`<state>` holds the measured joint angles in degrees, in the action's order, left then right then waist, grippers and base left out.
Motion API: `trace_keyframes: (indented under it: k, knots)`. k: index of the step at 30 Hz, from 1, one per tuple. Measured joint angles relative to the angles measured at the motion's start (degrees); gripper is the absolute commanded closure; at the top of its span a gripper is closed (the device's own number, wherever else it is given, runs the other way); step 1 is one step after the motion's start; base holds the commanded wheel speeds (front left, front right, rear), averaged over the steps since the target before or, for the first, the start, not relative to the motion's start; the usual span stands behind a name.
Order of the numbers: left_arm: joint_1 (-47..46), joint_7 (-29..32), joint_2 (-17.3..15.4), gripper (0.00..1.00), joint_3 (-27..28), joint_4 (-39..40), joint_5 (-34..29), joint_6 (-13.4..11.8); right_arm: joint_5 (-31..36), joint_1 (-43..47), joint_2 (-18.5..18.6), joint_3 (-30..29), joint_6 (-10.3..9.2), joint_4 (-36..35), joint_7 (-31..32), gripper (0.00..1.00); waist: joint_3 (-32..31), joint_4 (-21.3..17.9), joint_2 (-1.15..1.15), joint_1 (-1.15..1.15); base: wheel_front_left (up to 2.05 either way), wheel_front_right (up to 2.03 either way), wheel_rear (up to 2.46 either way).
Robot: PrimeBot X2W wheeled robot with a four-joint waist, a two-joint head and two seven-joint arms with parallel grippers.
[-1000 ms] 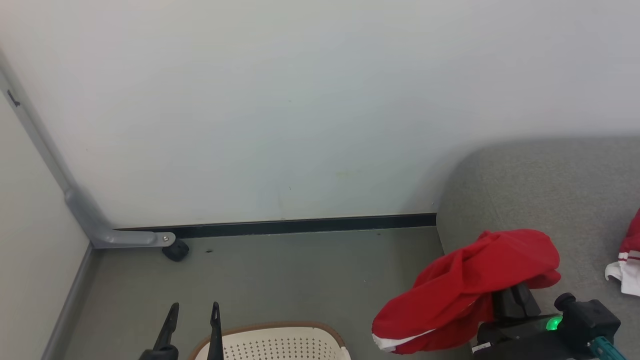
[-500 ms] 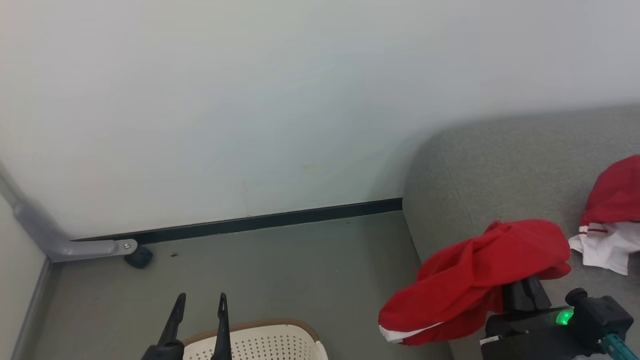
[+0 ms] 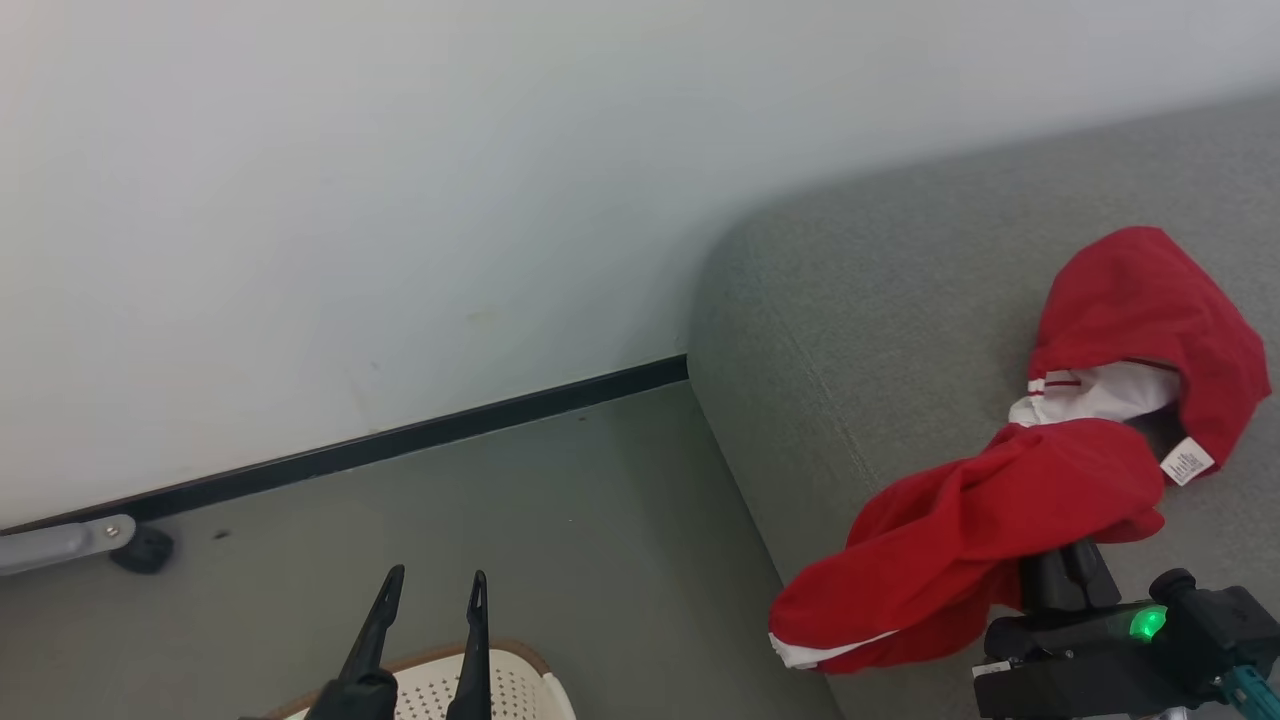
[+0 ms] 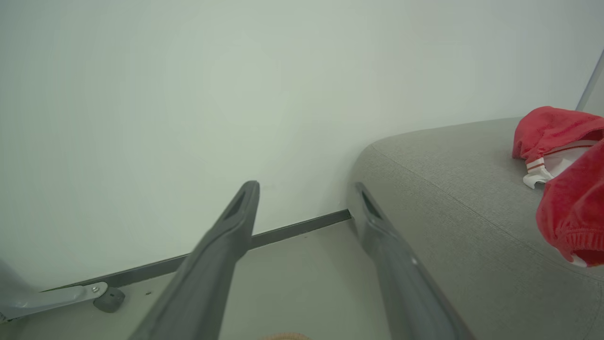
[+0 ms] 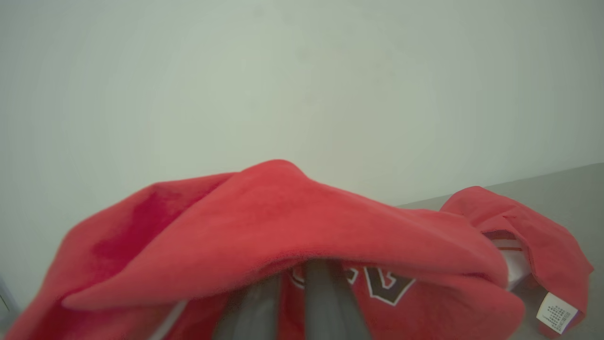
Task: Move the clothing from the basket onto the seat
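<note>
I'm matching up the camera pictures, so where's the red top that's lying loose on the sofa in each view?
Head view: red top, right side, on the sofa.
Left wrist view: red top, upper right edge.
Right wrist view: red top, lower right.
Shared landmark: the grey sofa beneath it.

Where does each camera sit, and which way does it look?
Head view: on the head, looking down at the floor, wall and seat; the open left gripper shows near the basket, the right gripper shut on the held clothing.
Left wrist view: on the left wrist, looking along its spread fingers at the wall and seat.
Right wrist view: on the right wrist, looking along its fingers, under the held clothing, at the wall.
Shared: all three see the second red garment on the seat.
</note>
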<state>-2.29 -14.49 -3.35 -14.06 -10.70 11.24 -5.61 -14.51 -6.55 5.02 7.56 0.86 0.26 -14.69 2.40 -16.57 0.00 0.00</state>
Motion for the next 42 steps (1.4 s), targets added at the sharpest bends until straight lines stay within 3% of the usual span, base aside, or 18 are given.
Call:
trace_keyframes:
  k: [18, 28, 42]
  knots:
    - [-6.0, 0.0, 0.2, 0.0, -3.5, 1.3, -2.3, 2.7, 1.1, 0.3, -0.8, -3.6, -0.21, -3.7, 0.0, 1.0, 6.3, -10.5, 0.01, 0.0, 0.0, 0.0, 0.0]
    - [-8.4, 0.0, 0.1, 0.0, -5.0, -1.1, -3.9, 5.2, 1.8, 1.6, -1.8, -6.0, -1.9, -5.2, 0.0, 1.0, 10.4, -12.7, 0.01, 0.01, 0.0, 0.0, 0.0]
    - [-10.6, 0.0, 0.1, 0.0, -6.2, -2.0, -4.4, 6.7, 3.1, 3.4, -2.3, -7.7, -2.97, -7.2, 0.0, 1.0, 12.7, -13.4, 0.0, 0.0, 0.0, 0.0, 0.0]
